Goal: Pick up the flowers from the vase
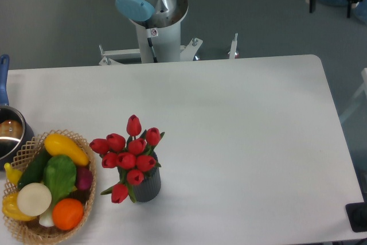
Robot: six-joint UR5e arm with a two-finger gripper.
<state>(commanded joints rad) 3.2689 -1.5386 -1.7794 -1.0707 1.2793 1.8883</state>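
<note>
We are seeing the flowers (129, 156) sitting untouched in the vase (148, 186) near the worktop's (241, 142) front-left edge; tool in view at the top right, open and at rest.

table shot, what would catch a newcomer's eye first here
The red flowers stand out most, bunched in a small dark grey vase near the front left of the white table. Just left of them sits a wicker basket of colourful vegetables. The end effector is in view at the top right.
</note>
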